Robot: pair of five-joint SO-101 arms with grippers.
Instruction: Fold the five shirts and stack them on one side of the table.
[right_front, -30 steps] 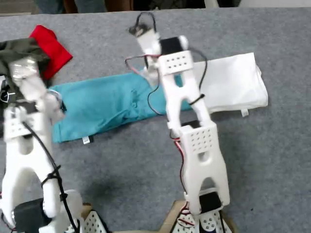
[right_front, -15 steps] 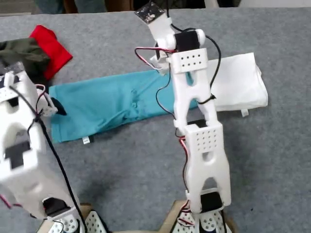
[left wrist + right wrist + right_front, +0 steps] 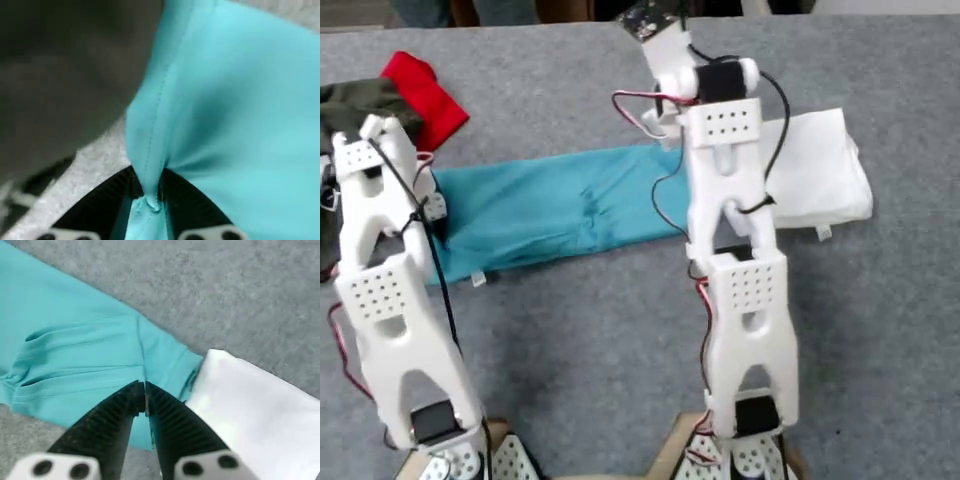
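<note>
Teal shirt stretched flat, end edge pinched by left hand; grey table around.

A plain turquoise shirt, white shirt, red shirt and dark olive shirt on a speckled grey table.

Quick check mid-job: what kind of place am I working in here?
Probably a lab test bench: a grey felt-topped table, a teal fabric shirt laid out beside a folded white fabric shirt, and two white plastic robot arms over it.
</note>
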